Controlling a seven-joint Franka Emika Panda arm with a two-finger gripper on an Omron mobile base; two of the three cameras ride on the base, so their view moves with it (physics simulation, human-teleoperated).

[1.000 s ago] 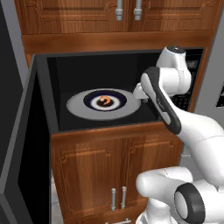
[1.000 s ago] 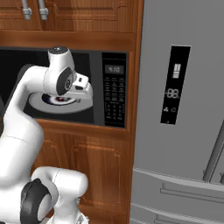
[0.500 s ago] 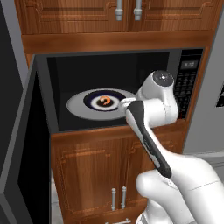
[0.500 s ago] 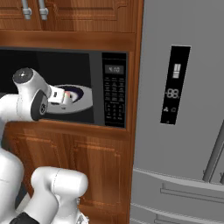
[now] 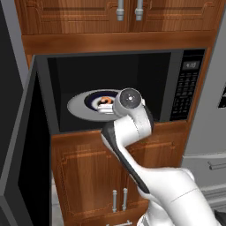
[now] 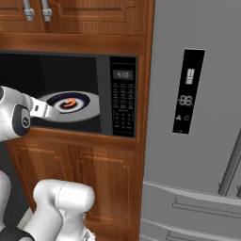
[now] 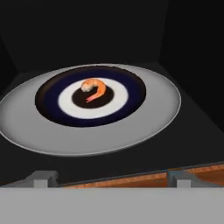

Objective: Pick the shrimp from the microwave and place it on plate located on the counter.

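The tiny curled orange shrimp [image 7: 93, 89] lies on the dark centre of a navy-and-white ringed dish [image 7: 127, 94], which sits on the round grey turntable [image 7: 148, 118] inside the black cavity of the dark grey built-in microwave [image 5: 176, 66]. In the left base view we see the shrimp [image 5: 105, 100] just beyond the white arm's wrist, and in the right base view it [image 6: 70, 103] shows near the middle of the turntable [image 6: 89, 112]. Our gripper [image 7: 109, 177] hovers at the front edge of the cavity, level with the brown wooden ledge, with its two fingertips [image 7: 41, 178] standing wide apart and nothing between them. It is near the turntable's front rim but apart from the shrimp. The microwave door [image 5: 22, 145] hangs wide open at the left. A keypad panel [image 6: 123, 101] sits to the right of the cavity, and a grey refrigerator [image 6: 197, 141] stands beside it.
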